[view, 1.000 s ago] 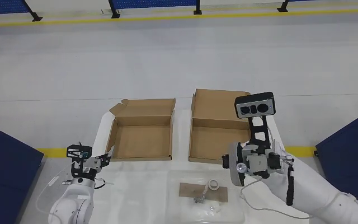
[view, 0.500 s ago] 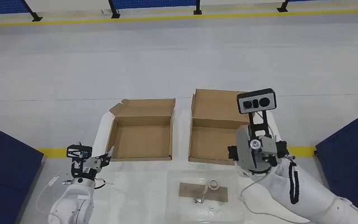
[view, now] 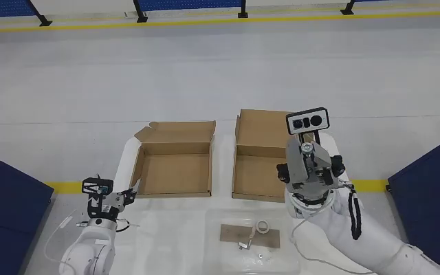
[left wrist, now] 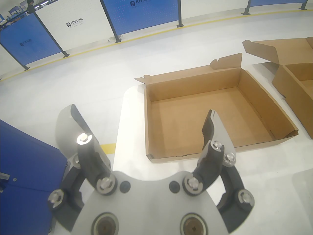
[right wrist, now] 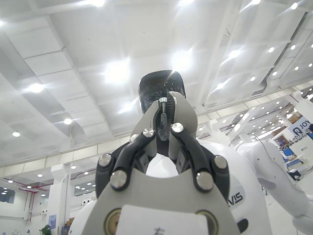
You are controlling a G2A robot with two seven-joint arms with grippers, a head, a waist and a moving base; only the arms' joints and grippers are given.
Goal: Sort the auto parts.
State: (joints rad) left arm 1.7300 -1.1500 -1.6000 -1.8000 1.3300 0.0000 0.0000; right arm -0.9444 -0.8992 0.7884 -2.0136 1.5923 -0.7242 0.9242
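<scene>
**A:** Start at the lower left of the top view. Anything new there?

**B:** No. The left pincer (left wrist: 141, 113) sits where it was a second ago. Its fingers are wide apart and hold nothing. It hangs over the near left edge of the worktop (view: 165, 234), just short of the left box (view: 172, 173), whose floor is bare.

**A:** And the lower centre?

**B:** Unchanged. The brown card (view: 268, 237), the white ring (view: 261, 225) and a small metal piece (view: 244, 244) lie below the gap between the two boxes.

**A:** So the change is on the right.

**B:** Yes. Over the last second the right arm's wrist has swung round and moved up the frame. It now sits over the near right corner of the right box (view: 256, 175). The right pincer (right wrist: 166, 101) points up at the ceiling lights, clamped on a small threaded part (right wrist: 163, 110) that stands between its tips at the centre of the wrist view.

**A:** What does that mean for the sorting?

**B:** I judge that one part has been picked and is being held up, perhaps for a look before a box is chosen. What shows of both box floors is bare, so the job has hardly begun. The wrist would have to tip down again before any release.
</scene>
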